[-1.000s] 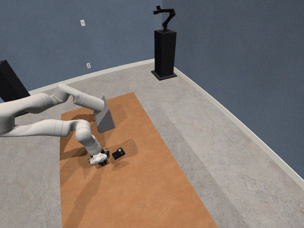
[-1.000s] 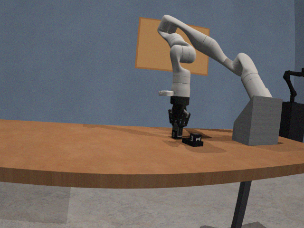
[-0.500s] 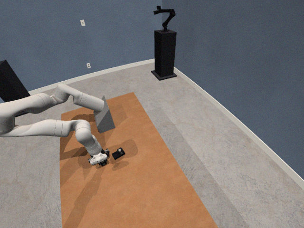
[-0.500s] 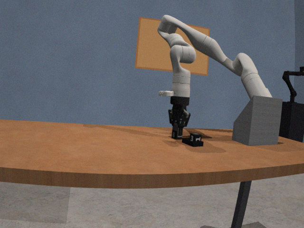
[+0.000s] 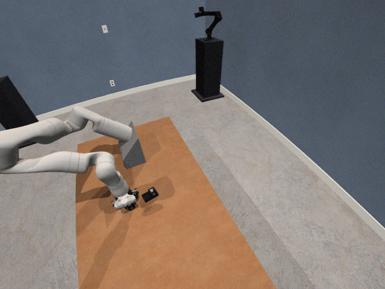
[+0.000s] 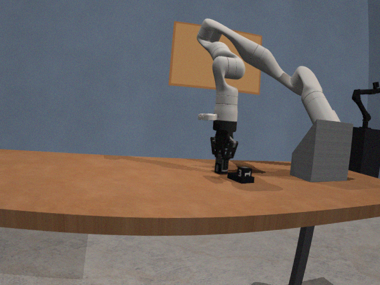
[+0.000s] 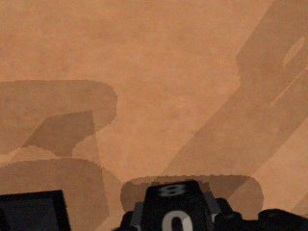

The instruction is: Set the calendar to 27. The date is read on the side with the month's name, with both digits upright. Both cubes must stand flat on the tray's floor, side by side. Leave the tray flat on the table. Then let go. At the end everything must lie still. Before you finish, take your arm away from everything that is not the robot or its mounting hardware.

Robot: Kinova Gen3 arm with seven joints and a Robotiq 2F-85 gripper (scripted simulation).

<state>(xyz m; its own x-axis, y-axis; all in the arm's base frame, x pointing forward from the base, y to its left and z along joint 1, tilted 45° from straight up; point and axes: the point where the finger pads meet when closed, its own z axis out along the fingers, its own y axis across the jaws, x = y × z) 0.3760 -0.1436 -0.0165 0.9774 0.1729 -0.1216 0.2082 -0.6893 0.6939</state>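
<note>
Item: my gripper (image 5: 132, 206) (image 6: 221, 169) (image 7: 175, 212), closed on one cube (image 6: 218, 167) (image 7: 172, 204), beside the tray (image 5: 147, 197) (image 6: 233, 176) (image 7: 35, 194). Item: second cube (image 5: 151, 189) (image 6: 244, 171), in the tray. Outstanding: loading mine, 27 reading upright, release, withdrawal; month side unreadable

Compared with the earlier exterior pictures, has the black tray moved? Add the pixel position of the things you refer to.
No: the black rectangular tray (image 5: 145, 197) (image 6: 236, 177) sits at the same distance left of the grey angular mounting block (image 5: 136, 155) (image 6: 329, 153).
</note>
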